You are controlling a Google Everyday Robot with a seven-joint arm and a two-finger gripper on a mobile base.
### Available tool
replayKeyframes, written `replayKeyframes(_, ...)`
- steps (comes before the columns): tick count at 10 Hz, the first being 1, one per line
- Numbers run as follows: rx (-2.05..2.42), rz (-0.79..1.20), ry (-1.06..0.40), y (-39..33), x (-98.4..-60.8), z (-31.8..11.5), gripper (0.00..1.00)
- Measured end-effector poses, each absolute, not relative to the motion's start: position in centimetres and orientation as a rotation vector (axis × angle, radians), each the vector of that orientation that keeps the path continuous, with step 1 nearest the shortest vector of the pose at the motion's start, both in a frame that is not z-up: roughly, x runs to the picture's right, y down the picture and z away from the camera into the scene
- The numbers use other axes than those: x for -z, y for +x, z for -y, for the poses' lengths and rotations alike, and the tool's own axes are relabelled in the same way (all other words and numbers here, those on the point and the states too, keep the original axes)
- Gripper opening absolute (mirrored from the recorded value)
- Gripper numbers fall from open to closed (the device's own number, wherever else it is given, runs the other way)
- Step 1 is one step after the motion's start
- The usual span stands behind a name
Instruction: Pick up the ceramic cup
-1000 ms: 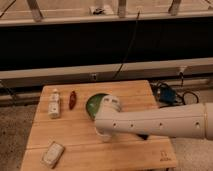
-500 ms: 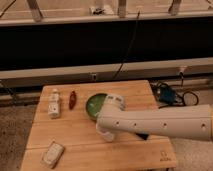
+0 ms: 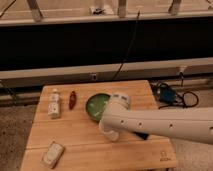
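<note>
My white arm reaches in from the right across the wooden table (image 3: 75, 135). Its end, with the gripper (image 3: 111, 132), points down at the table just in front of the green bowl (image 3: 96, 106). The ceramic cup does not show clearly; the arm's end covers the spot in front of the bowl where it could be. The bowl's right rim is partly hidden by the arm's wrist (image 3: 120, 101).
A small white bottle (image 3: 54, 103) and a red chili-like thing (image 3: 73, 100) lie at the table's back left. A pale flat packet (image 3: 52, 154) lies at the front left corner. Blue cables (image 3: 169, 95) lie on the floor to the right. A dark wall stands behind.
The arm's wrist has shifted a little to the right, uncovering more of the green bowl. The arm's end stays low in front of the bowl.
</note>
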State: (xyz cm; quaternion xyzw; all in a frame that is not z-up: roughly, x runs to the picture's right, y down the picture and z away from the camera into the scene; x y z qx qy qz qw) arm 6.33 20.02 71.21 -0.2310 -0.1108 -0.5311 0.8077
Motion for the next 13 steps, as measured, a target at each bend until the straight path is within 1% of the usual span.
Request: replayKeyframes(13,1.147,0.259,-0.490,10.8,-71.7,-20.9,0.01)
